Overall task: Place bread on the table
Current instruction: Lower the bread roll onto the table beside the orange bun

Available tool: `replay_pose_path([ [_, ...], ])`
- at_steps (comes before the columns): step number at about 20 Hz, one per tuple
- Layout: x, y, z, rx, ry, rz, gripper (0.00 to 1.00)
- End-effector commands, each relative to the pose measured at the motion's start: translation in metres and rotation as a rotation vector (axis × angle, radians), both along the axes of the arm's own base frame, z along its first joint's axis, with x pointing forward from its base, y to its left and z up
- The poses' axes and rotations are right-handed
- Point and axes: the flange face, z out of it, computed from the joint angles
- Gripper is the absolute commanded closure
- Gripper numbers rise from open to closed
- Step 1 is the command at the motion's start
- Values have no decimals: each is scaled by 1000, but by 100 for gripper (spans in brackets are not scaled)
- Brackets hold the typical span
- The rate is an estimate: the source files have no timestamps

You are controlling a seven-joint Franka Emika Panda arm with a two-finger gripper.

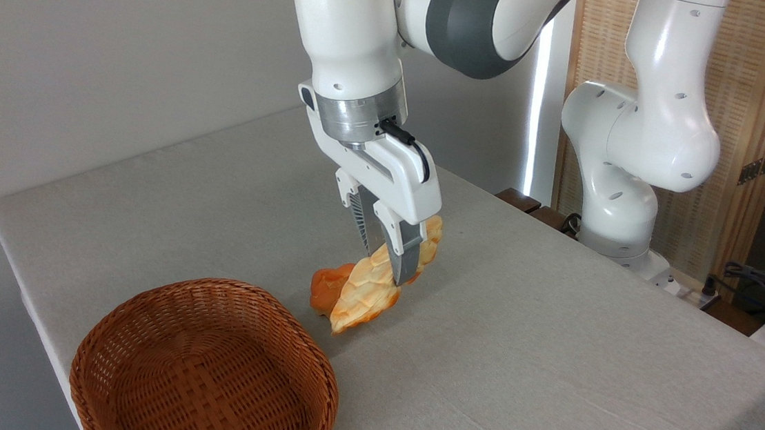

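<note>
The bread (376, 285), a long pale golden braided loaf, hangs tilted with its lower tip close to the table (551, 341). My gripper (388, 264) is part open around the loaf near its upper half, fingers pointing down. Whether the lower tip touches the grey cloth I cannot tell. The loaf hides most of a small orange bun (324, 289) that sits on the table just behind it.
A brown wicker basket (203, 365) stands with nothing in it at the front left, near the table's edge. The arm's white base (623, 194) rises at the back right, with cables (764, 283) beyond the table's right side.
</note>
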Motion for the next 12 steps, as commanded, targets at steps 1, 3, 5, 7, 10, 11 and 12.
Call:
replay_pose_path([
  [1,7,3,-3,5,-32,-20,0],
  [3,8,3,-2,4,-38,-27,0],
  [5,7,3,-2,4,-38,-29,0],
  [7,8,1,0,3,-43,-30,0],
  [10,8,0,2,3,-46,-31,0],
  [11,8,0,2,3,-48,-31,0],
  [12,9,0,3,2,-51,-31,0],
])
